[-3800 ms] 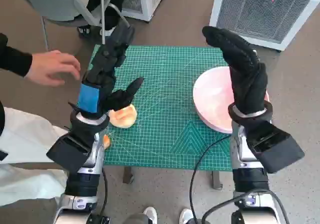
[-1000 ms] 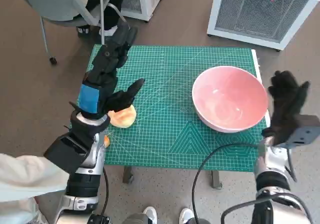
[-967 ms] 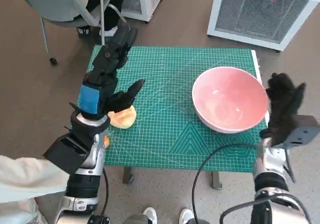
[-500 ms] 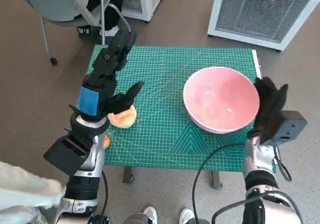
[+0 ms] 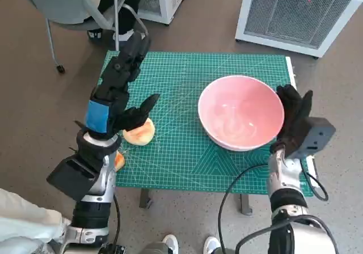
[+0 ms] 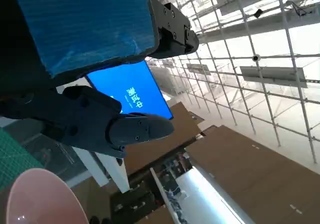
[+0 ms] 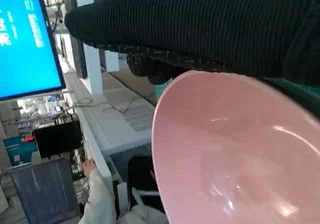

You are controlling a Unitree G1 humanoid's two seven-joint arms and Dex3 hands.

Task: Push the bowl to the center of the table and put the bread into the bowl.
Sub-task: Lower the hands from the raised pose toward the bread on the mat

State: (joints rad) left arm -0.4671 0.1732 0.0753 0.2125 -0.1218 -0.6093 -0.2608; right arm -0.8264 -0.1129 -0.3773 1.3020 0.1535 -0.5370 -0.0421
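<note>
Right hand (image 5: 294, 121): lowered and pointing level forward at the worktop's (image 5: 187, 169) edge, gloved fingers spread, palm side against the bowl's outer wall.
Bowl (image 5: 241, 119): pink, upright on the green mat, just inward of the right hand.
Bread (image 5: 139, 132): on the mat beneath the left hand's thumb, well apart from the bowl.
Left hand (image 5: 116, 92): forearm angled up over the mat, fingers stretched out ahead, thumb splayed sideways, holding nothing.

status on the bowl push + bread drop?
Nothing is finished yet. In hand: the right hand is flat against the side of the pink bowl, which sits right of the green mat's middle. Left: the bread lies on the mat under the left hand, ungripped.
</note>
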